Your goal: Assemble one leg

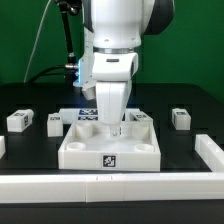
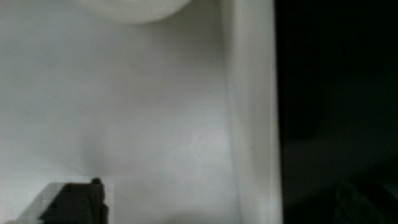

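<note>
Plastic, hard and white, is what each leg looks to be made of: a small rectangular block with a square black-and-white tag on one face. Three lie loose on the matte black counter (image 1: 35, 150). The right leg (image 1: 180, 118) sits at the exterior view's right. The far-left leg (image 1: 18, 120) and the inner-left leg (image 1: 52, 121) sit near each other at that view's left. All three are well apart from the arm.

I judge such a block light, stiff and not fragile. Its smooth faces may be a little slippery, so the sure hold is across two flat opposite sides near the middle, with the pads square to them. A skewed grip could let it twist.

Between the blocks lies the large flat white square piece (image 1: 75, 150), also smooth plastic, with round sockets at its corners and a tag on its front wall. In the wrist view its pale surface (image 2: 125, 120) fills most of the picture, one round socket (image 2: 143, 8) curves in at the edge, and black counter runs along one side.

The white arm's claw (image 1: 113, 128) hangs low over this piece, close to or touching its upper face. One dark fingertip (image 2: 75, 200) shows in the wrist view. The jaws stand apart, not clamped on anything.
</note>
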`<action>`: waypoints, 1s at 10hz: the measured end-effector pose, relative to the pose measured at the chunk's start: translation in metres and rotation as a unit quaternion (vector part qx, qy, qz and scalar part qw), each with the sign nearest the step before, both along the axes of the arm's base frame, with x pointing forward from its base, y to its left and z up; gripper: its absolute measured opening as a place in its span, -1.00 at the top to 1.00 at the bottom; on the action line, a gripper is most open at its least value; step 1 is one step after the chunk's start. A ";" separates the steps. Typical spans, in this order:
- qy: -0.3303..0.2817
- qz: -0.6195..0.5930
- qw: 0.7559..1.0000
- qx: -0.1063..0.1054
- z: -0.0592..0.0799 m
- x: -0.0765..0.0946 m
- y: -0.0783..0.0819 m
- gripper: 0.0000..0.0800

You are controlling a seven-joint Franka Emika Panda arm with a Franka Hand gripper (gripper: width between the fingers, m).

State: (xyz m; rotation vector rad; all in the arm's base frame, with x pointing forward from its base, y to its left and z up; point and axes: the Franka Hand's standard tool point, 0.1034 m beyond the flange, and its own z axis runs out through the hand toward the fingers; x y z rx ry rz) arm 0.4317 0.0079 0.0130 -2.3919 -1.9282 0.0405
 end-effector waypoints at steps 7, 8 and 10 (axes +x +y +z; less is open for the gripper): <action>0.000 -0.015 1.000 0.002 -0.006 0.001 -0.011 -0.04; 0.000 -0.015 1.000 0.002 -0.006 0.001 -0.011 0.46; -0.005 -0.015 1.000 0.002 -0.005 0.003 -0.011 0.78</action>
